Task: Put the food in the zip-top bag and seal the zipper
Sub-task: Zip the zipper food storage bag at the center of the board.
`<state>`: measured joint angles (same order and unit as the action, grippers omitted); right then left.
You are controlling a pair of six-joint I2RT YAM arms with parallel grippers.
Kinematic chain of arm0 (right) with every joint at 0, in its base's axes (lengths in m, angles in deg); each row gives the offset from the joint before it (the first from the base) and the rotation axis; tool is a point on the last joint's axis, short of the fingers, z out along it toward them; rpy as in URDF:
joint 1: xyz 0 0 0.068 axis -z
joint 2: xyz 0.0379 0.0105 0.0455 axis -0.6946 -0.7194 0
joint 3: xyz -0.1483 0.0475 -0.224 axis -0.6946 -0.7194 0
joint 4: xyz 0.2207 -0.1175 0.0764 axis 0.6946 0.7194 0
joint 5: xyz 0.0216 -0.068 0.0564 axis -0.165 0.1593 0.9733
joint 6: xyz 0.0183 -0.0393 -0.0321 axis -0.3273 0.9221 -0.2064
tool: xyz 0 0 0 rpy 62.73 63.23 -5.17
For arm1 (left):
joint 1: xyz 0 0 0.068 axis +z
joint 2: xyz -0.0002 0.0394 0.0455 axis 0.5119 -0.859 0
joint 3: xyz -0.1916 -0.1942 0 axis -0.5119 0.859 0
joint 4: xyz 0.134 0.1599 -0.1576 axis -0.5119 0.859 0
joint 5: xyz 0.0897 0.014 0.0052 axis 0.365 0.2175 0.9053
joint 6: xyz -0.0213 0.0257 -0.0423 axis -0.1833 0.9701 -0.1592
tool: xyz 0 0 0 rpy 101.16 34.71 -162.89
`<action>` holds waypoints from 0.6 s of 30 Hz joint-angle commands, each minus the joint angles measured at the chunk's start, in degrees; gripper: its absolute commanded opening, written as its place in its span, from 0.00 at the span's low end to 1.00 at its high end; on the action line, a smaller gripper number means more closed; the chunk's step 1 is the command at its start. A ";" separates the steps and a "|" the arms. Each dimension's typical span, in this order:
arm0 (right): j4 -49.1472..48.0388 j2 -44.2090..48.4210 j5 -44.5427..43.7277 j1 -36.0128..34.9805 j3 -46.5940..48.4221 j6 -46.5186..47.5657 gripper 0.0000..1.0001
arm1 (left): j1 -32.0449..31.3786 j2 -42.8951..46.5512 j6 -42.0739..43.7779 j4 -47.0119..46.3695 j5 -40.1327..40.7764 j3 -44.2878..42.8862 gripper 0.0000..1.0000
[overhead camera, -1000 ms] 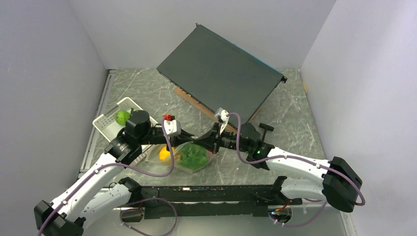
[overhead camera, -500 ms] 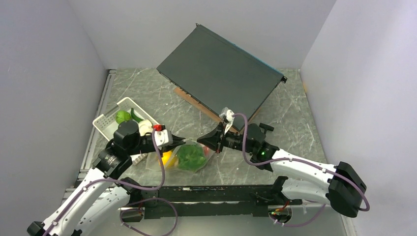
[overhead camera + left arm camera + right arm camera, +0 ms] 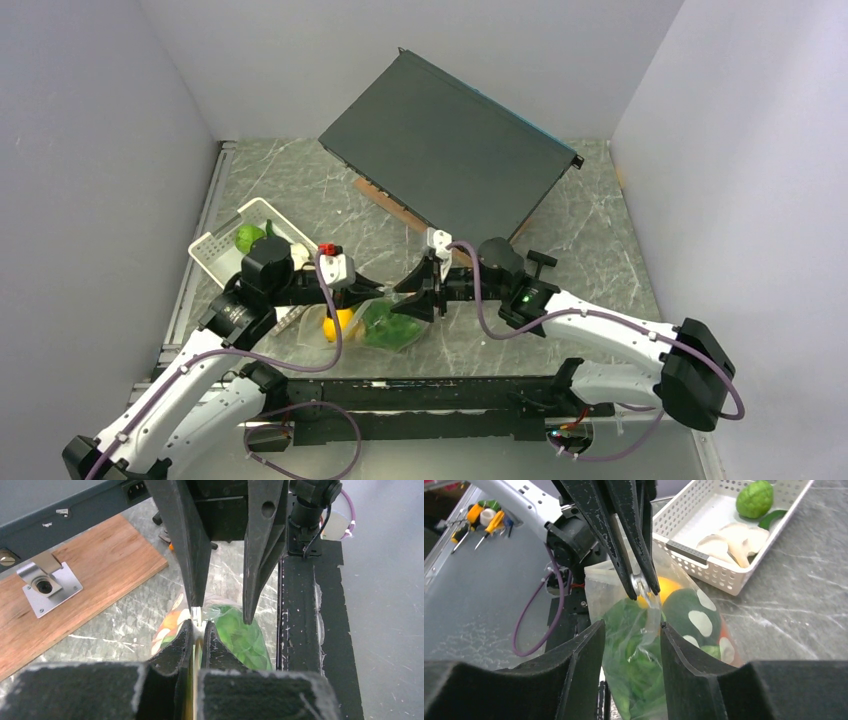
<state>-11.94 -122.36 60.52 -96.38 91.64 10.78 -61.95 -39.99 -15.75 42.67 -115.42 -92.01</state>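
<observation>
Jaws of both arms meet at the mouth of the zip-top bag (image 3: 388,322), which stands on the tabletop (image 3: 600,230) just in front of the arm bases, held upright between the two wrists. The left jaws are pinched shut on the zipper (image 3: 196,614), clamping the whitish strip at one spot; that grip looks meant to anchor the mouth edge and keep it taut. The right jaws stand open, straddling the top of the bag with the clear film between them, one tip just beside the strip, probably lined up to close on the zipper and press it together. Lettuce (image 3: 634,680) and a yellow fruit (image 3: 667,587) sit inside the bag. A round green fruit (image 3: 755,498) and pale mushrooms (image 3: 731,537) lie in the white basket (image 3: 689,555) beside it, not yet bagged, so sealing now would leave food out. Soft film could slip or fold under the pinch.
</observation>
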 commanded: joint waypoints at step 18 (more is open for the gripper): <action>-6.09 -5.91 11.43 0.00 6.24 -0.76 0.00 | 2.46 -0.39 -5.24 -5.02 -7.69 -1.44 0.07</action>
<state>-12.92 -129.74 70.03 -96.36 96.78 11.70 -60.13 -39.99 -20.15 39.13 -123.44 -92.01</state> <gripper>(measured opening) 0.014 0.042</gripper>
